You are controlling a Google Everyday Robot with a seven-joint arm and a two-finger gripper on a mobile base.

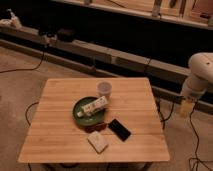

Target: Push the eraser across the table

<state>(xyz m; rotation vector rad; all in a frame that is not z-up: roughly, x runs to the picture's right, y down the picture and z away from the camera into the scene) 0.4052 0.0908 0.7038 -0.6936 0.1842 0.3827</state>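
Eraser [119, 129] lies by plate [76, 112] holding tube [95, 106]; pincer [186, 107] hangs clear of table [60, 92].

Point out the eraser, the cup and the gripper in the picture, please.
eraser [119, 129], camera view: middle of its flat black top.
cup [104, 89], camera view: middle of its side wall.
gripper [185, 108], camera view: its pale lower end, beyond the right edge of the table [60, 136].

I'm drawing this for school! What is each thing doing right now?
Eraser: lying flat on the table, untouched.
Cup: standing upright.
White tube: lying on the green plate.
Pale block: lying flat.
Gripper: open, empty, off beside the table.
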